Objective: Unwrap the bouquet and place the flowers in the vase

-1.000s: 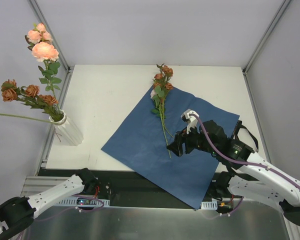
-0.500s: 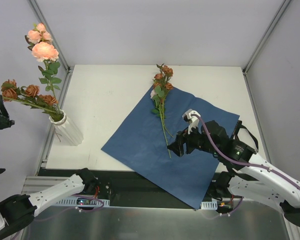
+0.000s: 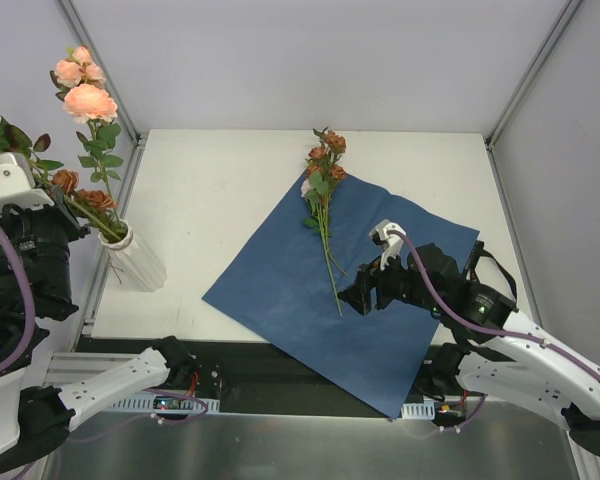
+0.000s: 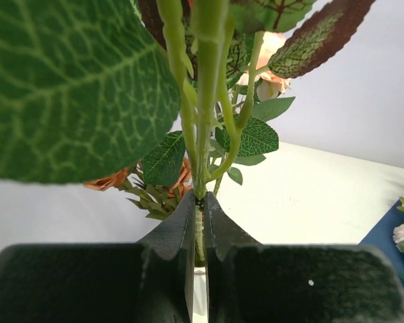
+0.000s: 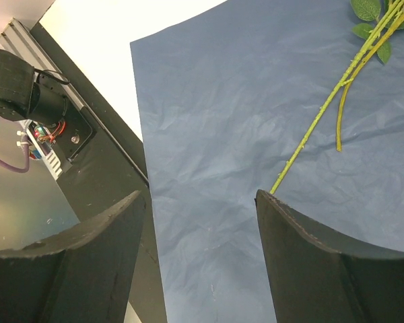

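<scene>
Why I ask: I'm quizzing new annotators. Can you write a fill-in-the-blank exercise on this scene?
The left gripper is shut on a green ___.
The loose flowers lie partly on a sheet of ___ paper.
The right gripper has its jaws ___ over that paper.
The white vase stands on the ___ arm's side of the table.
Missing words: stem, blue, open, left.

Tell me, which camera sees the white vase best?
The top camera: it shows the whole vase at the table's left edge, flowers inside. The left wrist camera is filled with leaves, no clear vase. The right wrist camera shows blue paper and a stem, no vase.
</scene>
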You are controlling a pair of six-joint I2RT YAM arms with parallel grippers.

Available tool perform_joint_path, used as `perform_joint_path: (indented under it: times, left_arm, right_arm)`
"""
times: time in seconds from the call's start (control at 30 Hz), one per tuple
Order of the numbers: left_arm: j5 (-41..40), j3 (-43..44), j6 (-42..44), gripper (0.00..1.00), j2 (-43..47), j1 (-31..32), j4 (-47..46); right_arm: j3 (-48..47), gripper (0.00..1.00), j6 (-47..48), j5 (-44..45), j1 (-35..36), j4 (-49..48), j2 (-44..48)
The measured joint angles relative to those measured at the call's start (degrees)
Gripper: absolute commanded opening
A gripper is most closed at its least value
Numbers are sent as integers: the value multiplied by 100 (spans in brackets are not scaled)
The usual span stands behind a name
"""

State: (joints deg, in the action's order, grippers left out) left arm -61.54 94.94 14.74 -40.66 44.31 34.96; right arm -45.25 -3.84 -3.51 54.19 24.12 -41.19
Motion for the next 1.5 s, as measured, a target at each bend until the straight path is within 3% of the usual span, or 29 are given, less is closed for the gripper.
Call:
perform_joint_path:
  times: [0.1, 0.23, 0.33, 0.37, 0.6, 0.8, 0.93, 1.3, 1.47, 1.5]
  left_arm:
    - [-151, -177, -72, 0, -17, 0, -7]
    - [-352, -376, -208, 43, -52, 0, -2]
    - [-393, -496, -337, 60, -55, 0, -7]
    - [-413, -533, -376, 70, -55, 0, -11]
    - [-476, -772, -632, 98, -17, 0, -20]
    - [-269, -785, -1058, 99, -13, 0, 184]
    - [317, -765, -1547, 98, -31, -2, 518]
    - [3136, -820, -2787, 94, -1191, -2, 1005]
    - [4291, -1342, -3185, 93, -1878, -2, 997]
    - [4507, -1471, -3246, 92, -1976, -2, 990]
  right_arm:
    - [11, 70, 0, 13, 0, 7, 15]
    - [22, 69, -2, 20, 0, 17, 31]
    - [37, 70, -4, 20, 0, 17, 31]
    - [46, 69, -4, 20, 0, 17, 31]
    - [114, 70, -17, 20, 0, 20, 31]
    - [114, 70, -20, 22, 0, 20, 28]
    - [114, 70, -24, 28, 0, 20, -44]
    - [66, 69, -378, 323, -326, 216, -1670]
    - [-105, 56, -470, 326, -634, 339, -2553]
    - [-177, 47, -457, 334, -706, 343, -2728]
